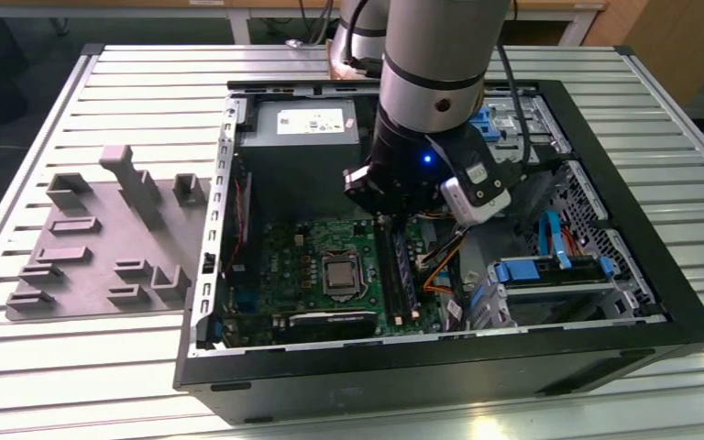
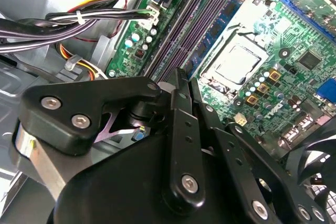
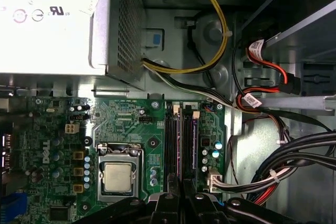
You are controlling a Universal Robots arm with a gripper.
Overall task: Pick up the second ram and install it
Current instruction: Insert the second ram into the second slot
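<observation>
First wrist view: tool (image 3: 181,195) directly over second ram (image 3: 187,145).

We see the second ram (image 1: 403,275) as a long, thin dark blue board with dark chips (image 2: 220,22). It stands on its long edge, just beside the processor socket (image 1: 340,273) on the exterior view's right. We cannot tell whether it is fully seated.

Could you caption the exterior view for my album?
Robot arm's gripper reaching into an open computer case, above the motherboard's memory slots.
</observation>
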